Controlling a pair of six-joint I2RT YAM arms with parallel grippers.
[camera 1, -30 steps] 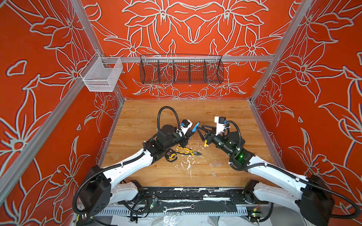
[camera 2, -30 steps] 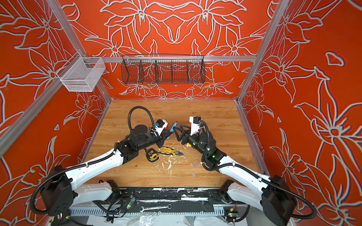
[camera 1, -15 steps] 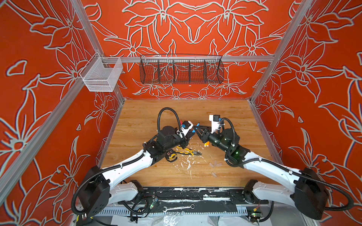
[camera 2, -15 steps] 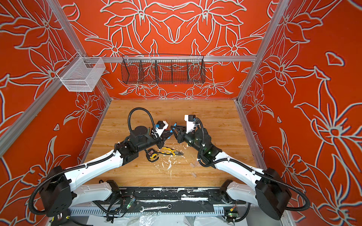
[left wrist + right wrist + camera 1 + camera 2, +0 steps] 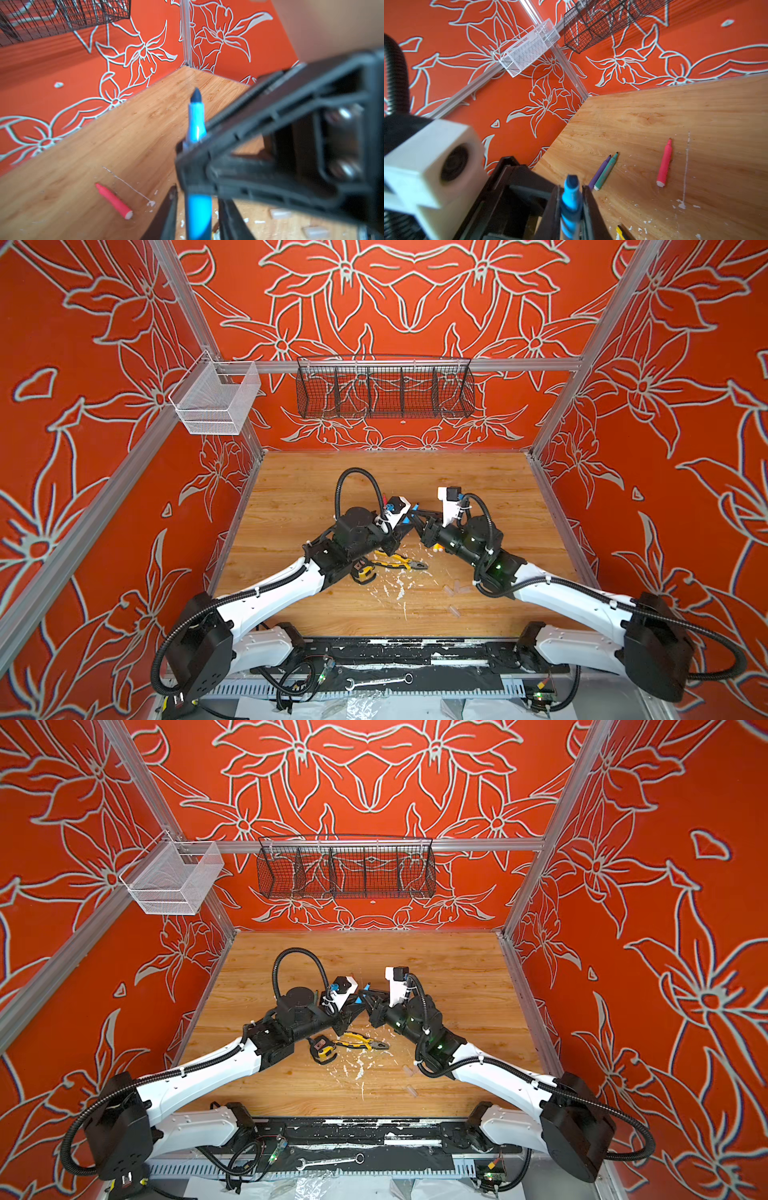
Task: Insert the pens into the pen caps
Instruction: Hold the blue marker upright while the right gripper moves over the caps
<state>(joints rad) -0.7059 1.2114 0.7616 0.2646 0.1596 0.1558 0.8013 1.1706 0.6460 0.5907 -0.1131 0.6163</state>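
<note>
Now right pincer (image 5: 571, 188) clamps slim glossy blue pen (image 5: 570, 199); left pincer (image 5: 197, 197) slightly parted around it.

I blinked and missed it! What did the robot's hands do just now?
The right gripper slid toward the left gripper and shut on the blue pen; the left gripper's jaws began parting. The pliers and loose pen caps stayed put.
</note>
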